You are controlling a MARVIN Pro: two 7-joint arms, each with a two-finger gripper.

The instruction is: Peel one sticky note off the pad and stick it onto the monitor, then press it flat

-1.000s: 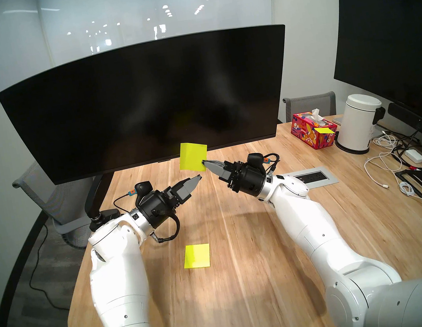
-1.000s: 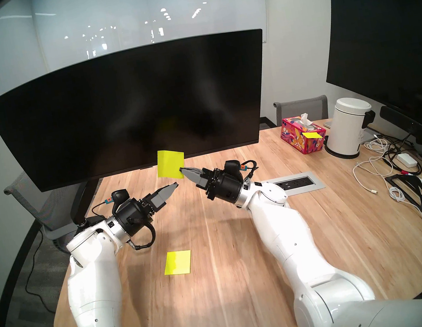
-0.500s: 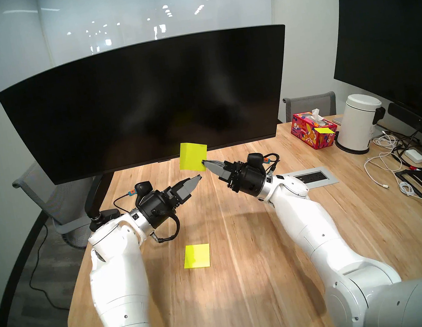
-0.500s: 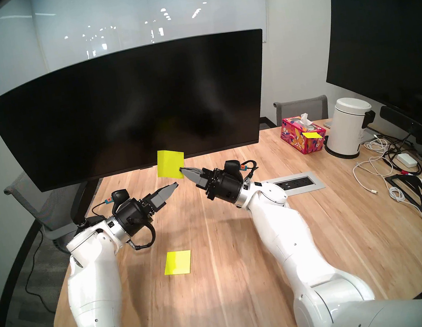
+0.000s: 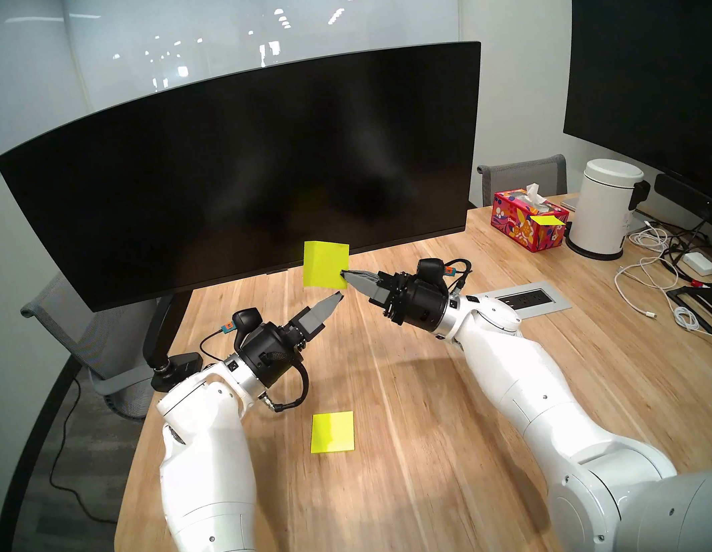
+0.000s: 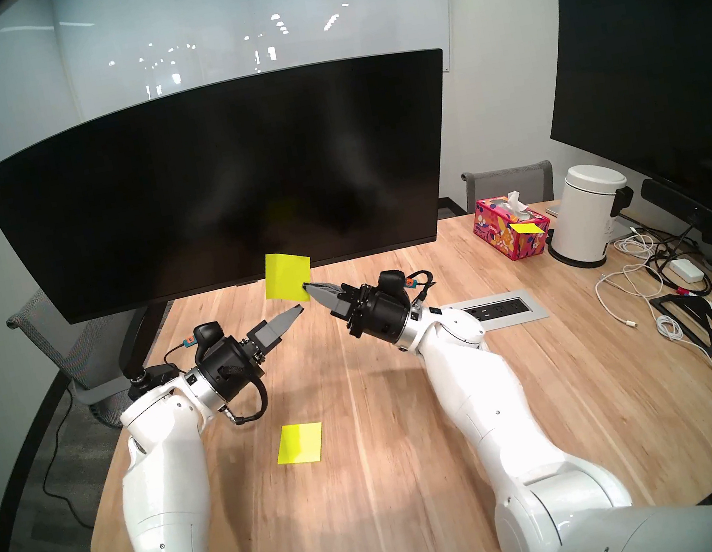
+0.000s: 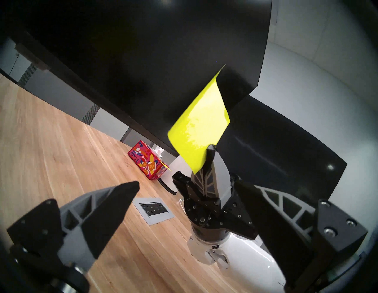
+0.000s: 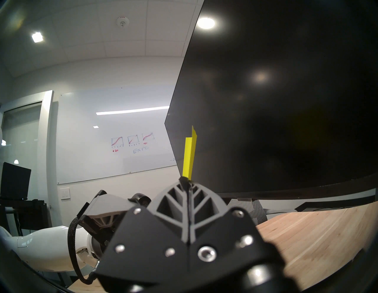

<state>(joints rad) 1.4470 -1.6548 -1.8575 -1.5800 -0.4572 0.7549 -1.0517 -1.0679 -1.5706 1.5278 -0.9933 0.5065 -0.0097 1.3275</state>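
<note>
My right gripper (image 5: pixel 343 274) is shut on the lower right corner of the sticky note (image 5: pixel 324 262), a thin yellow-green sheet. It holds the sheet upright just in front of the lower edge of the wide curved black monitor (image 5: pixel 242 170); whether the sheet touches the screen I cannot tell. The right wrist view shows the note (image 8: pixel 189 157) edge-on between the shut fingers. My left gripper (image 5: pixel 338 295) is open and empty, its tips just below the note's lower edge. In the left wrist view the note (image 7: pixel 200 126) rises from the right gripper (image 7: pixel 210 148). The pad (image 5: pixel 332 432) lies flat on the table between my arms.
The monitor's black arm stand (image 5: pixel 163 338) is clamped at the table's left. To the right are a red tissue box (image 5: pixel 528 223), a white bin (image 5: pixel 605 208), a table power outlet (image 5: pixel 522 299) and loose cables (image 5: pixel 674 285). A bigger flat display (image 5: pixel 659 53) hangs at far right.
My left arm has shifted slightly right and forward, and its wrist has rolled, bringing the fingertips a little closer under the note. The right gripper and the note have not moved.
</note>
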